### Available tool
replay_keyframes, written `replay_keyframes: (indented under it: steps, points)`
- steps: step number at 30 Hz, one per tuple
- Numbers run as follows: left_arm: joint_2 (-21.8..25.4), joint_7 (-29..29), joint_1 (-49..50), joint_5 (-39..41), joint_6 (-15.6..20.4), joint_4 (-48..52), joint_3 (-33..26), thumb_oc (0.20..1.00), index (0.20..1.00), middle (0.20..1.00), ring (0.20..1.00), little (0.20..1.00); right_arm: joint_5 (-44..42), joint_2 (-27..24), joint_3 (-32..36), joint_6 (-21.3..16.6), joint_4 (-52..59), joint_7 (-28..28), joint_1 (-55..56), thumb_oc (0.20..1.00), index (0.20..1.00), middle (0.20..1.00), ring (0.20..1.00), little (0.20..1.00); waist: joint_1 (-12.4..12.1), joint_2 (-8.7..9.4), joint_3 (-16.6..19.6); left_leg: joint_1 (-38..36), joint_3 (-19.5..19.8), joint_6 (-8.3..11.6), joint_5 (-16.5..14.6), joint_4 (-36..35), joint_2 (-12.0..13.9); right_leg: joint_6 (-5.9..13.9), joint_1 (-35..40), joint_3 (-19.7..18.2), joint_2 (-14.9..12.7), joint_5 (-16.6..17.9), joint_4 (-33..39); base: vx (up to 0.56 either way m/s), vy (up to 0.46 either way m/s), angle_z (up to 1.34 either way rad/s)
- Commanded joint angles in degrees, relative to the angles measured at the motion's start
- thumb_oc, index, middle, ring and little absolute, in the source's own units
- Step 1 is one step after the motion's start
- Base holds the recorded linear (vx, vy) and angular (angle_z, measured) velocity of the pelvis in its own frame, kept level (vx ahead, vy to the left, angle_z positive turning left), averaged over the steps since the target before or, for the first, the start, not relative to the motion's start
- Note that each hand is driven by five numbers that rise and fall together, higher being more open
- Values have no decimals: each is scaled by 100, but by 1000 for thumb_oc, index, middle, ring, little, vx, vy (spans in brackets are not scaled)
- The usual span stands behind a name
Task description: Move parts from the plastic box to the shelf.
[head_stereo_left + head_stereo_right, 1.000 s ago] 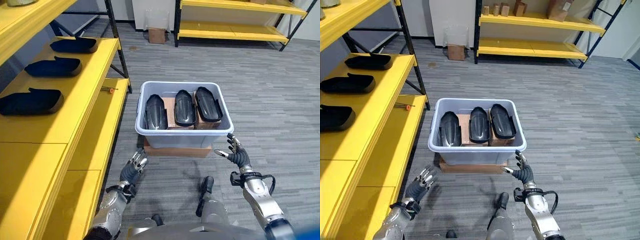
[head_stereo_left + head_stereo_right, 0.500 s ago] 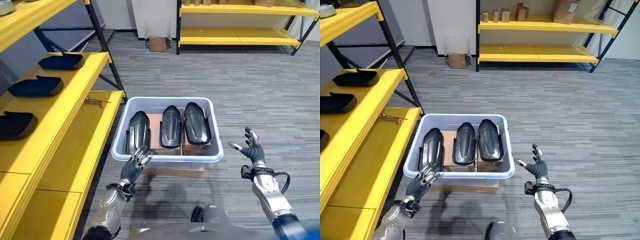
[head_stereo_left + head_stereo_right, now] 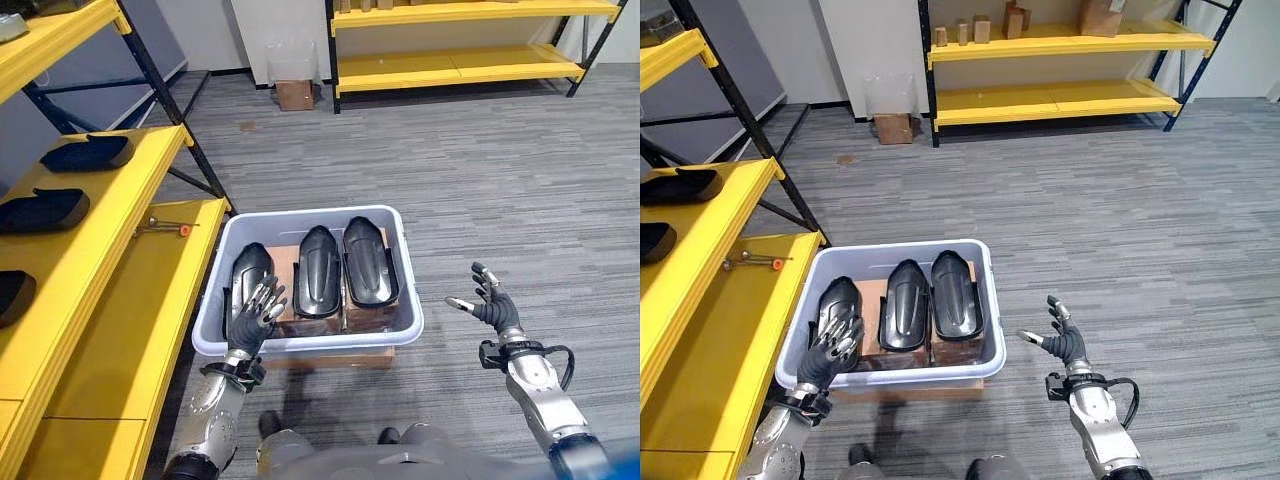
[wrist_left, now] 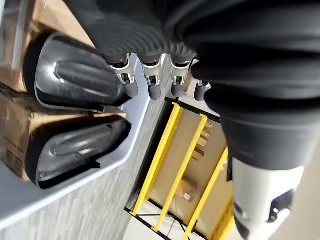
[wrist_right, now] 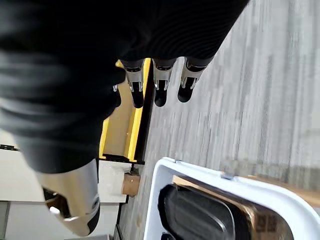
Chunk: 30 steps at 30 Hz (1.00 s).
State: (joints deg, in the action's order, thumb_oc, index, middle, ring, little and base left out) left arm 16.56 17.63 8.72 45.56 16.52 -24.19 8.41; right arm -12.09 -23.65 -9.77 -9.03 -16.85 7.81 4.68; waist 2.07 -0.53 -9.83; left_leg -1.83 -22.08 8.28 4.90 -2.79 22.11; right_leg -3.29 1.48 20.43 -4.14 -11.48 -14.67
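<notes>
Parts: 3 glossy black moulded plastic shells sit side by side in the pale grey plastic box [image 3: 405, 300], propped on brown cardboard blocks [image 3: 285, 262], long axes running away from the robot. The leftmost shell [image 3: 247, 275] is the likely pick. The left hand [image 3: 252, 313] hovers at the box's near-left rim, fingers spread and straight, holding nothing, tips just over that shell's near end. The right hand [image 3: 490, 306] is off to the box's right over grey carpet floor [image 3: 520, 180], fingers apart, empty. Left is clearly nearer. The yellow metal shelf [image 3: 120, 290] lies to the left, already carrying similar dark parts [image 3: 42, 210].
</notes>
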Motion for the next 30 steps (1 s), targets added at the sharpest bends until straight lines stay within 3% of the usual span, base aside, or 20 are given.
replay_keyframes:
  steps: [1,4,7,12,14,16,17,18,19,21,22,28,30]
  points:
    - [116,262,118,3,243,416,-212,1000,1000,1000,1000,1000,89,-135,6,-223,311,-54,51,1000,1000,1000,1000,1000,-214,101,-101,-345,-215,78,238,219,-238,849,374,76,-809,322,172,98,528,-36]
    - [197,310,31,-264,49,293,-22,1000,1000,1000,1000,1000,-283,-58,70,-268,120,289,107,1000,1000,1000,1000,1000,-189,135,-156,-360,-180,-73,-23,449,-527,915,275,96,-907,352,-75,75,410,-3]
    - [319,282,-23,-305,71,211,42,1000,1000,1000,1000,1000,-223,57,173,-404,47,285,179,1000,1000,1000,1000,1000,-131,200,-239,-378,-121,-311,-297,577,-908,1105,207,-250,-1000,572,44,71,408,21]
    - [489,259,15,-171,132,200,-57,1000,1000,1000,1000,1000,-5,58,141,-515,80,226,94,1000,1000,1000,1000,1000,-268,290,-301,-350,-51,-545,-453,575,-1149,1265,202,-352,-1103,756,79,15,242,-6]
    - [543,382,-72,-105,138,231,-76,1000,1000,1000,1000,1000,71,30,105,-594,100,300,-56,1000,1000,1000,1000,1000,-387,361,-330,-292,-56,-695,-564,604,-1257,1318,191,-251,-1123,807,-71,-33,189,-34]
    - [541,415,-139,-85,-199,255,6,1000,1000,1000,1000,1000,155,-1,29,-500,83,202,-298,1000,1000,1000,1000,1000,-492,427,-404,-359,-84,-887,-752,595,-1416,1446,-232,-149,-1300,1190,-785,-2,99,-14]
    - [542,416,-142,-83,-200,254,5,1000,1000,1000,1000,1000,155,0,28,-502,80,202,-302,1000,1000,1000,1000,1000,-492,427,-406,-357,-84,-889,-756,599,-1416,1448,-231,-150,-1299,1193,-782,46,-77,-9]
    - [543,412,-148,-57,-177,257,30,1000,1000,1000,1000,1000,159,-7,27,-507,40,192,-381,1000,1000,1000,1000,1000,-503,471,-433,-398,-92,-848,-798,622,-1411,1457,-240,-96,-1351,1364,-345,78,-349,-7]
    - [641,230,-214,-52,-99,490,50,1000,1000,1000,1000,1000,50,-19,12,-454,49,65,-561,1000,1000,1000,1000,1000,-542,537,-548,-357,-125,-735,-969,882,-1243,1572,-284,15,-1585,1746,236,111,-438,-1]
    - [641,15,-213,-37,-29,537,19,1000,1000,1000,1000,1000,-71,-34,19,-388,72,-37,-551,1000,1000,1000,1000,1000,-559,536,-587,-298,-114,-700,-1001,1056,-1144,1580,-252,76,-1576,1691,282,55,-337,11]
    - [591,63,-227,350,81,535,-49,1000,1000,1000,1000,1000,38,-99,-87,-369,90,-29,-734,1000,1000,1000,1000,1000,-671,458,-627,-132,-235,-531,-791,1077,-946,1503,-168,324,-1437,1417,406,-22,-212,19]
    - [537,1,-280,289,135,838,-120,1000,1000,1000,1000,1000,408,-360,-64,-381,217,-80,-1040,1000,1000,1000,1000,1000,-801,367,-668,24,-134,-355,-522,1043,-771,1382,-84,483,-1306,1109,366,57,-107,-13]
    - [602,123,-346,318,-8,1023,-92,1000,1000,1000,1000,1000,493,-538,5,-365,330,-34,-1235,1000,1000,1000,1000,1000,-832,315,-748,133,-76,-309,-501,1100,-716,1350,-210,490,-1365,1033,190,53,-14,-13]
